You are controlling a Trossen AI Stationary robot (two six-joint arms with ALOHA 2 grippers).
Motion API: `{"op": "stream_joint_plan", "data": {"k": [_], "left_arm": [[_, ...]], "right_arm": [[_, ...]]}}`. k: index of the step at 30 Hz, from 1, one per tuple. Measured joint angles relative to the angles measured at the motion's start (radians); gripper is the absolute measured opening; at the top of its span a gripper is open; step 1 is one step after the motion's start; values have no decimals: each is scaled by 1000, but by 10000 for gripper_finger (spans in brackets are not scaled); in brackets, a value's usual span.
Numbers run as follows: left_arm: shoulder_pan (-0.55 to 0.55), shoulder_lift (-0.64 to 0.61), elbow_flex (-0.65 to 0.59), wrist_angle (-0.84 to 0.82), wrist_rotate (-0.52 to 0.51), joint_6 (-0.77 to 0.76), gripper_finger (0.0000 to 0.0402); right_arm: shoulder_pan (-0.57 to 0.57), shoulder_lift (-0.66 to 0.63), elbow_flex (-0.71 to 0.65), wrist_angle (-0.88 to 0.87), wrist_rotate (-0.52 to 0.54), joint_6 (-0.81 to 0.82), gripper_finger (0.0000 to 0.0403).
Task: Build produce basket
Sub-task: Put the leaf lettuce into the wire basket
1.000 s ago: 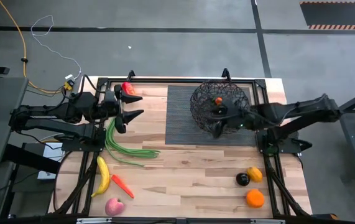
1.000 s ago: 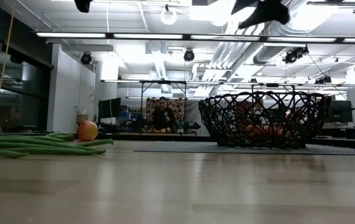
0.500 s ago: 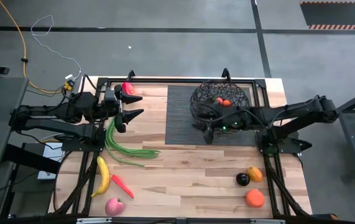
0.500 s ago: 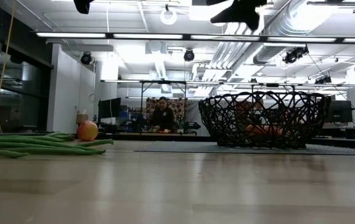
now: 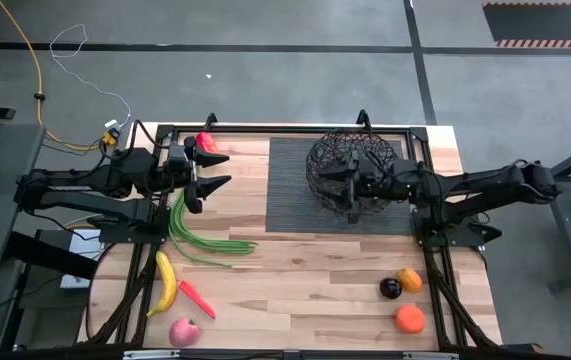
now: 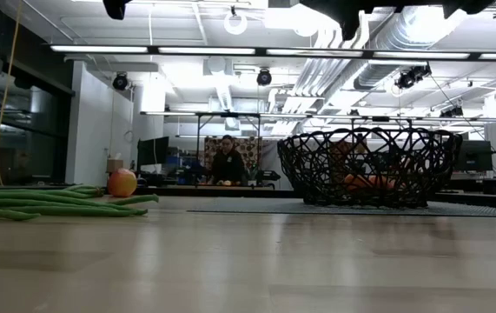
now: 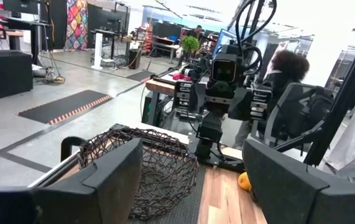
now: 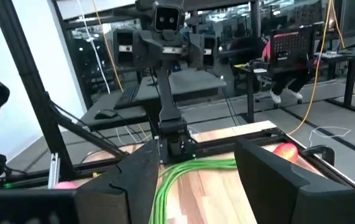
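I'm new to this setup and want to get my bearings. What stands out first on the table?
The black wire basket sits on a dark ribbed mat at the table's far side, with the right tool open over it. The long green beans sprawl across the left half, just past the open left tool. A banana, carrot and apple lie near the front left corner.

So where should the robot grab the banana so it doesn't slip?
Probably around the middle of the banana, coming straight down from above. It lies flat on the table, long and gently curved, running near to far, so fingers closing across its narrow width should fit. The carrot lies close on one side, so keep the fingers clear of it.
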Motion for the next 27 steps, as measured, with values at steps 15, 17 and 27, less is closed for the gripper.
{"op": "stream_joint_plan", "data": {"k": [15, 17, 27], "left_arm": [[0, 0, 0, -22, 6, 25, 268], [0, 0, 0, -28, 22, 20, 268], [0, 0, 0, -35, 29, 10, 268]], "right_arm": [[0, 0, 14, -38, -8, -63, 202], [0, 0, 14, -35, -9, -81, 202], [-26, 1, 15, -4, -12, -80, 168]]}}
